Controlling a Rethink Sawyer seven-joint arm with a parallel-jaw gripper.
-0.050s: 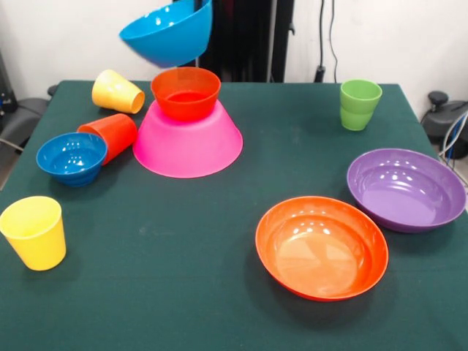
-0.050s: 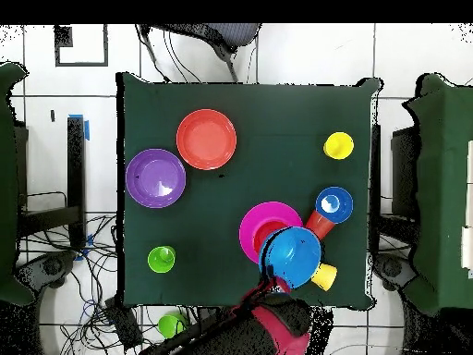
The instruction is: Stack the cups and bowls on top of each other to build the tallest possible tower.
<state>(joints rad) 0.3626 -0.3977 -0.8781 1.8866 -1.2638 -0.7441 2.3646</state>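
- I see the desk (image 1: 219, 292) under its dark green cloth, carrying nearly every piece
- The large pink bowl (image 1: 187, 146) sits upside down left of centre in my front view, as base of the tower
- The small orange bowl (image 1: 186, 93) stands upright on the pink bowl's upturned bottom
- The medium blue bowl (image 1: 168, 33) hangs tilted in the air just above the small orange bowl, touching nothing below it; from overhead it covers part of the pink bowl
- The wide shallow purple bowl (image 1: 406, 189) rests upright at the right edge in the front view
- The wide shallow orange bowl (image 1: 322, 247) rests upright just beside the purple one, nearer my camera, with a narrow gap between them
- The small blue bowl (image 1: 72, 157) stands upright left of the pink bowl
- The orange-red cup (image 1: 111, 135) lies on its side between the small blue bowl and the pink bowl, close against both
- One yellow cup (image 1: 117, 91) lies on its side behind the pink bowl's left flank
- The other yellow cup (image 1: 35, 232) stands upright alone at the near left
- The green cup (image 1: 359, 104) stands upright at the far right, well apart from the rest
- The hand is closed on the rim of the medium blue bowl
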